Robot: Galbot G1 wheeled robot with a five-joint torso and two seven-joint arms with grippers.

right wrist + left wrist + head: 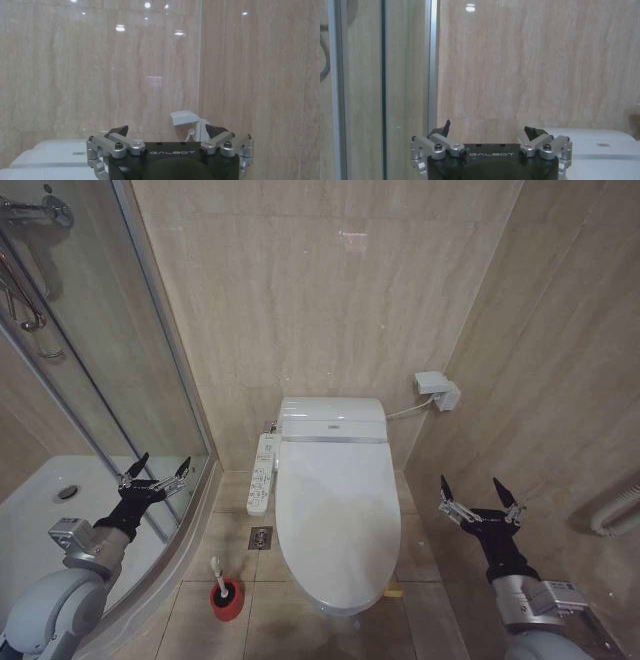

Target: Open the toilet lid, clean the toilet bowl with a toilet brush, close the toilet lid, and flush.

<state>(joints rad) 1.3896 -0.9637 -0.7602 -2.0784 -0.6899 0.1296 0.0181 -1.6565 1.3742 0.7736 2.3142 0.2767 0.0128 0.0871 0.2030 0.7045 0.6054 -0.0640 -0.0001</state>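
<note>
the toilet lid [332,515] is down, covering the toilet bowl [345,608], which stands on the tiled floor [190,615] against the back wall [320,290], between the glass shower door [100,370] on the left and the side wall [560,360] on the right. the control panel [262,473] runs along the bowl's left edge. the toilet brush [219,576] stands in its red holder [227,599] on the floor, just beside the bowl's front left edge, with a strip of bare tile between them.

the left gripper [157,471] hangs in front of the shower door's lower frame, well apart from the lid, its 2 jaws spread wide and holding nothing. the right gripper [481,490] hangs in the narrow gap between the bowl's right edge and the side wall, jaws wide too, gripping nothing. a white wall box [437,389] sits near the back right corner.
</note>
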